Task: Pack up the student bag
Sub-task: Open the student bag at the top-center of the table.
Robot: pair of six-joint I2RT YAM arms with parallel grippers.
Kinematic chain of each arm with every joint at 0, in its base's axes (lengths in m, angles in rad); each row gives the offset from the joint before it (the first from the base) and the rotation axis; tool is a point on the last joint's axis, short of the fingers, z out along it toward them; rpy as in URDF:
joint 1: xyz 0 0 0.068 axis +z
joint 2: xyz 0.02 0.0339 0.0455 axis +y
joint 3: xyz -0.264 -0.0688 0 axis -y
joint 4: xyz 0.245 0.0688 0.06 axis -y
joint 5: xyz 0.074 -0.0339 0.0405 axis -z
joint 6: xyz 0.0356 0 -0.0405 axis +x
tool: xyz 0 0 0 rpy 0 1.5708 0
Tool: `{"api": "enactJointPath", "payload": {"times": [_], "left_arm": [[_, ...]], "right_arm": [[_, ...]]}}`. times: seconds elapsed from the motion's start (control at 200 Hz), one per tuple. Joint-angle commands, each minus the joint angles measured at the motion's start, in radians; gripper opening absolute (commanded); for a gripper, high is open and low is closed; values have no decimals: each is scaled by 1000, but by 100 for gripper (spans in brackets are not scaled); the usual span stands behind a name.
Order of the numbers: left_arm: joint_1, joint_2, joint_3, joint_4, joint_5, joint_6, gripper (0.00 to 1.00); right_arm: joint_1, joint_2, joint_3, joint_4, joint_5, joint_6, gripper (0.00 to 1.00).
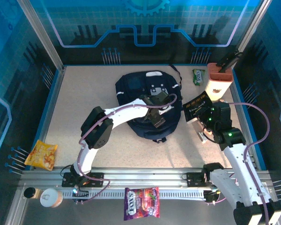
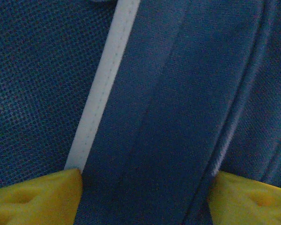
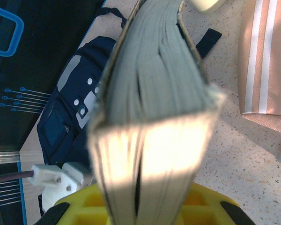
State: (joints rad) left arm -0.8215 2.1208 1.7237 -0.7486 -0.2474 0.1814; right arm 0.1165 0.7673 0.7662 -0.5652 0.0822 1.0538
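The student bag [image 1: 133, 89], a dark navy backpack with pale grey buckle patches, lies in the middle of the table. My left gripper [image 1: 157, 111] rests on top of it. In the left wrist view its yellow fingertips [image 2: 35, 197] stand wide apart, open, pressed against the student bag's fabric [image 2: 178, 93] beside a white stripe [image 2: 103, 89]. My right gripper [image 1: 205, 117] is shut on a thick black-covered book [image 1: 195, 106], held just right of the bag. The right wrist view shows the book's page edges [image 3: 154, 108] upright in the right gripper [image 3: 150, 201], with the student bag [image 3: 68, 105] behind on the left.
A salmon pouch [image 1: 218, 82] with white stripes [image 3: 267, 65] stands at the back right, a green packet [image 1: 198, 76] beside it. A yellow snack bag [image 1: 41, 154] lies at the front left. A purple candy bag [image 1: 141, 209] and a cup [image 1: 51, 198] sit on the front rail.
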Motion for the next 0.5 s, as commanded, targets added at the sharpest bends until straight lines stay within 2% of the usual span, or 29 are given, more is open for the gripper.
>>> {"api": "enactJointPath", "payload": {"times": [0.0,0.095,0.225,0.495], "left_arm": [[-2,33,72,-29,-96,33,62],[-1,49,101,-45,-113,8,45],[-2,47,120,-57,-91,-17,29],[4,-26,163,-52,-45,-44,4]], "right_arm": [[-21,-26,10,51,13,10,3],[-22,-29,8,50,13,14,3],[-23,-32,14,42,17,9,3],[-26,-55,27,4,45,-6,3]]}}
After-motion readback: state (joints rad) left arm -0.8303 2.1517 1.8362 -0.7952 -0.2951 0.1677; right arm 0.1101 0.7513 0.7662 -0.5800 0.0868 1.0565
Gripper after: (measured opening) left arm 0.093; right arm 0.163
